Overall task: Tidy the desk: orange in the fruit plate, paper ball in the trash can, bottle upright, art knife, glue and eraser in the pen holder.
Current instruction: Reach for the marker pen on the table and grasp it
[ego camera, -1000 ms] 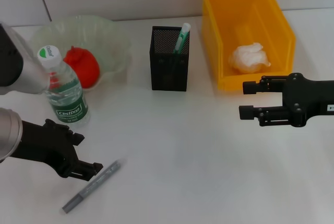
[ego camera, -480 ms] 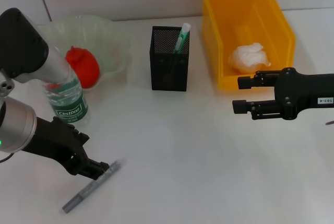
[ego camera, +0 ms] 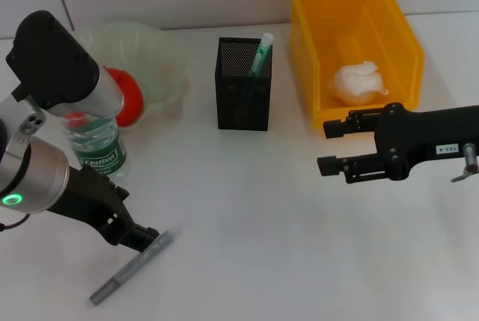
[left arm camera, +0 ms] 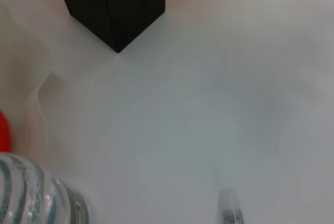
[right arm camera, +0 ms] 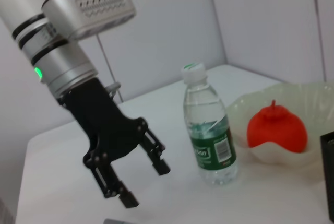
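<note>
The left gripper hangs released over the art knife; the right gripper, released, waits at three o'clock.

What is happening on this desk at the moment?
The left pincer, open, is at the upper end of the grey art knife on the white desk. The right pincer hovers open, holding nothing, before the yellow trash can. The paper ball lies in that can, the orange in the fruit plate, the bottle stands upright.
</note>
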`<state>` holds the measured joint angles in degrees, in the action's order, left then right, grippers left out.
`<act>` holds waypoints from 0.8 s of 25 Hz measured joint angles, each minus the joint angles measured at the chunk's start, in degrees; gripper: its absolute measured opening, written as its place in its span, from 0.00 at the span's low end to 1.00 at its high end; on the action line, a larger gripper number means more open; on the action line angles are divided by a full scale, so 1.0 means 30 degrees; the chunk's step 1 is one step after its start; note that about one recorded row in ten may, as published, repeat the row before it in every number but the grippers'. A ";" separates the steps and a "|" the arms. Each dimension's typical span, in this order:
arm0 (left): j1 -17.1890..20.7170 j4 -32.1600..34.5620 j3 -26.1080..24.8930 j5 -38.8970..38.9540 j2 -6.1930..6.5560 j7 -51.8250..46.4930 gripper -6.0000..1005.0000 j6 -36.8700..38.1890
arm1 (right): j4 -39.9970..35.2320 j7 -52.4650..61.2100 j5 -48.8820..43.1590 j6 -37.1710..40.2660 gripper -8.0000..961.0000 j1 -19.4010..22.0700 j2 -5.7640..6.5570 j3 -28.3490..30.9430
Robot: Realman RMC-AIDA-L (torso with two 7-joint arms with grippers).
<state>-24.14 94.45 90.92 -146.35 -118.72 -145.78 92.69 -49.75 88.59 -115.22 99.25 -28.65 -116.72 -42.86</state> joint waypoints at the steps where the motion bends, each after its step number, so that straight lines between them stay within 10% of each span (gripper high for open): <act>1: -0.0002 -0.0032 0.0001 0.0006 -0.0002 -0.0004 0.78 -0.0085 | -0.0003 0.0000 -0.0041 -0.0113 0.75 -0.0004 -0.0042 -0.0466; 20: -0.0195 -0.0787 0.0506 0.0620 -0.0013 0.0430 0.78 -0.1327 | -0.1489 0.0731 0.0128 -0.0195 0.75 0.0024 -0.0329 -0.0443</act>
<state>-24.72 92.09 92.44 -144.49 -118.76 -144.49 88.70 -54.22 90.78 -114.84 98.66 -28.58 -117.71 -44.19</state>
